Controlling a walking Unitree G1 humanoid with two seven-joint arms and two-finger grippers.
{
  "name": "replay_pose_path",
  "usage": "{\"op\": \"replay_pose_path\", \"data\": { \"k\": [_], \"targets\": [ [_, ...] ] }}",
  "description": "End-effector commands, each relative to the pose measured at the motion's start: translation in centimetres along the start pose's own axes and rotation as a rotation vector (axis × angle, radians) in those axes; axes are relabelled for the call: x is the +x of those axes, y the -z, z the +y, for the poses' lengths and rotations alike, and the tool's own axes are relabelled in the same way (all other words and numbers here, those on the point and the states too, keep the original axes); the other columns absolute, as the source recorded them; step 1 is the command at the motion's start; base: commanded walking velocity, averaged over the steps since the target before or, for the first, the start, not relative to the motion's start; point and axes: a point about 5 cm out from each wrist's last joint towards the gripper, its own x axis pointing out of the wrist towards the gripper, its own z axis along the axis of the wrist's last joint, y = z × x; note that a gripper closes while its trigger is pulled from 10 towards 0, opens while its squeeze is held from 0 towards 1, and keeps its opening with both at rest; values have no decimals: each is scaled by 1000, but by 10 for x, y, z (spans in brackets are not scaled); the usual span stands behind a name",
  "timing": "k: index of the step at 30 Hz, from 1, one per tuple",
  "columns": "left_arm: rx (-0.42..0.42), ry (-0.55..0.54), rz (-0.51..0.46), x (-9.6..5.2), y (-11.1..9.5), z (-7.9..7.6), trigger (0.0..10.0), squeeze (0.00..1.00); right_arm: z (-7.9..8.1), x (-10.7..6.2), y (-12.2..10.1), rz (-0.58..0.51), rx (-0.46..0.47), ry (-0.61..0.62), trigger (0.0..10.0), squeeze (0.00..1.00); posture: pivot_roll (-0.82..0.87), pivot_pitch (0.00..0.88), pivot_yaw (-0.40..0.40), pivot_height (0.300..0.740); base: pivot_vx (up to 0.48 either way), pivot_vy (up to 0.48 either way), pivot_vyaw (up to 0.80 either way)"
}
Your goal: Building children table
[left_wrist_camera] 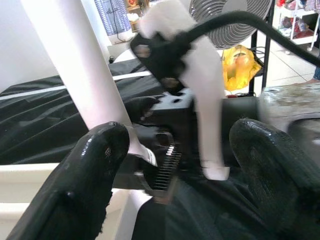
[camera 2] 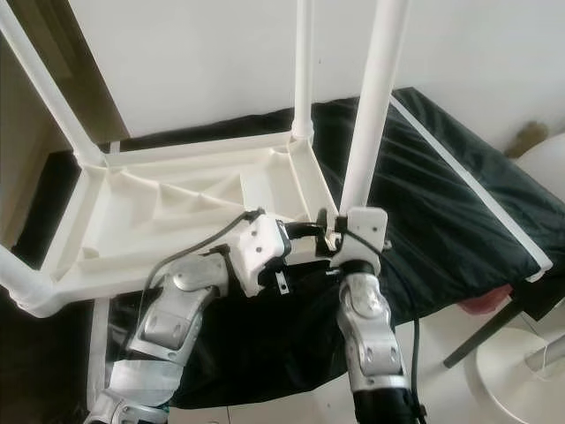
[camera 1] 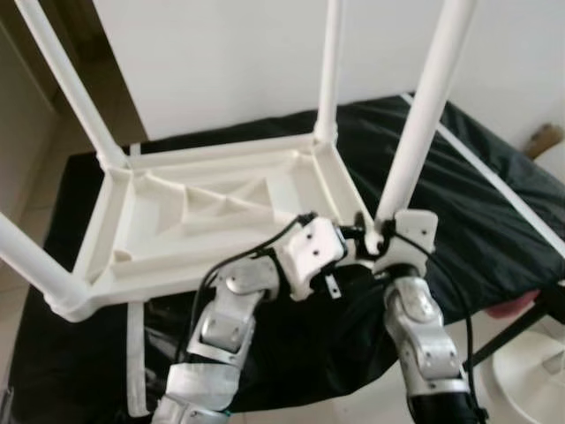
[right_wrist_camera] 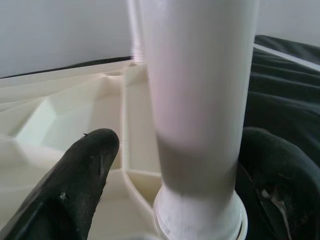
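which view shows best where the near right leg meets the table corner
The right wrist view: the leg fills the frame between the right gripper's fingers, its base collar seated in the upturned table top. The eye views show much of the leg but wrists hide its base. The left wrist view shows it partly.

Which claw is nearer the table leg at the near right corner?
Right. The right claw has its fingers on either side of the leg at its base, not visibly clamped. The left claw sits just beside that corner, pointing at it.
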Motion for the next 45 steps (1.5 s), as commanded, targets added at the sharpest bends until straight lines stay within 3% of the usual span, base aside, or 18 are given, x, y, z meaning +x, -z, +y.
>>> {"op": "replay_pose_path", "data": {
  "k": [1,8,11,14,23,25,27,30,36,37,38,45],
  "targets": [
    [-13,-176,25,-3,6,10,10000,0,-6,-5,0,-11,-8,-83,10000,0,-106,0,63,740,0,0,0],
    [-6,-185,33,-5,7,13,10000,0,-22,-6,-1,-17,-76,-207,10000,0,-106,0,61,740,0,0,0],
    [-1,-195,35,-6,6,16,10000,0,-41,7,-4,8,-138,-316,10000,0,-101,0,60,740,0,0,0],
    [2,-196,34,-5,6,17,10000,0,-49,19,-5,19,-177,-355,10000,0,-98,0,61,740,0,0,0],
    [13,-196,30,-5,4,18,10000,0,-48,41,-6,60,-225,-492,10000,0,-83,0,64,740,0,0,0],
    [14,-197,30,-5,4,19,10000,0,-45,46,-6,71,-233,-525,10000,0,-80,0,65,740,0,0,0],
    [20,-199,27,-4,3,20,10000,0,-33,61,-3,123,-283,-626,10000,0,-73,0,70,740,0,0,0],
    [22,-198,25,-3,2,20,10000,0,-31,66,-3,121,-348,-640,10000,0,-70,0,69,740,0,0,0],
    [23,-199,24,-3,2,21,10000,0,-30,69,-1,139,-354,-673,10000,0,-66,0,70,740,0,0,0],
    [25,-202,23,-4,1,22,10000,0,-30,70,1,154,-348,-698,6275,0,-62,0,67,740,0,0,0],
    [26,-209,23,-4,1,23,10000,0,-32,70,5,181,-360,-726,0,0,-60,0,66,740,0,0,0],
    [25,-214,23,-6,1,23,10000,0,-43,62,15,243,-378,-757,0,0,-58,0,64,740,0,0,0]
  ]
}}
